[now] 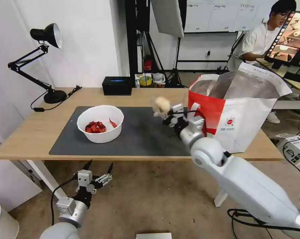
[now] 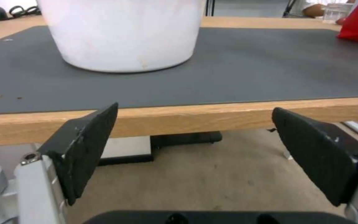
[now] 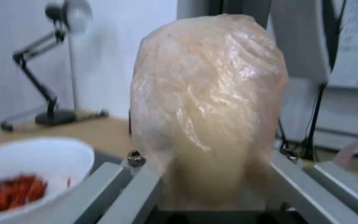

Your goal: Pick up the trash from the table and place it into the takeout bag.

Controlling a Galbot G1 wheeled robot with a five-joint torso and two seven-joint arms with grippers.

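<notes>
Right gripper [image 1: 165,114] raised above the dark grey mat [image 1: 140,136], fingers pinching the beige ball of crumpled plastic — the ball clamped between them and standing up past the tips, as the right wrist view [image 3: 208,109] makes plain. Held clear of the surface [image 1: 37,132], just beside the near-left wall of the takeout bag [image 1: 236,122], not yet over its mouth. Bag upright at the right end of the surface, mouth gaping, silver lining showing.

Left gripper [image 1: 98,171] parked low, below and in front of the surface's front edge, fingers [image 2: 85,149] spread wide with nothing between them; from the left wrist view, level with the wooden edge and pointing toward the white bowl [image 2: 125,34].

White bowl [image 1: 100,123] sitting on the left half of the mat, red crayfish shells [image 1: 96,127] heaped inside, well apart from the bag. Black tissue box [image 1: 117,85] at the far edge, a desk lamp [image 1: 45,59] at the far left corner — neither one trash.

Step in hand, by the look of it: carrying the ball of plastic to the bag. Pick done, drop still to come; bowl still to be dealt with, so the task probably only partly along.

Next move likely calls for lifting above the bag's rim, travelling right until squarely over the opening, then spreading the fingers. Worth watching: the rim stands higher than the ball now, so a sideways move without a rise could push the bag's wall or knock it askew.
</notes>
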